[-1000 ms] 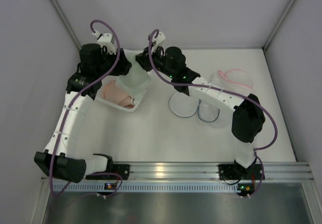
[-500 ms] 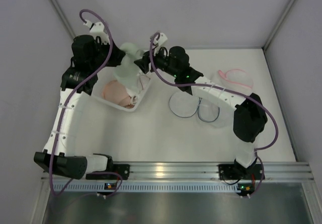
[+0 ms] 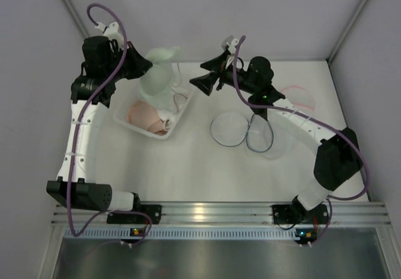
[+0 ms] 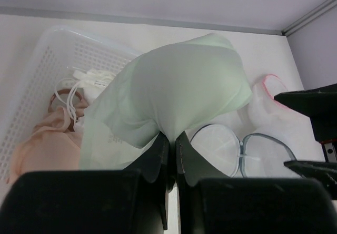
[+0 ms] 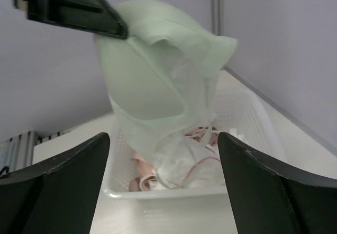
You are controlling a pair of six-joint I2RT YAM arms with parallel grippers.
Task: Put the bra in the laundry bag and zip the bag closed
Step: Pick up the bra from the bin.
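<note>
The left gripper (image 4: 169, 139) was clamped tight on a fold of the mint-green bra (image 4: 179, 92), jaws basically touching with just the fabric between them. It had the bra hoisted up over the far side of the white basket (image 4: 29, 87), cups bunched on top and the rest hanging toward the basket. I couldn't tell if the bottom end was fully clear of it.

The right gripper (image 3: 199, 74) sat just right of the basket with its fingers spread wide and nothing in them, pointed at the hanging bra.

Inside the basket were a peach garment (image 3: 145, 115) and some white strappy stuff. Right of the basket, flat on the table, lay the grey-rimmed laundry bag (image 3: 241, 131), and farther right of the basket again a pink-rimmed bag (image 3: 294, 96). Both looked like sheer mesh, and I couldn't make out a zipper or whether either was open.

Progress-wise I'd call it early: the bra had been picked out, but that was it. It was nowhere near the bag. The carry over, the stuffing in and the zipping were all left to do.
</note>
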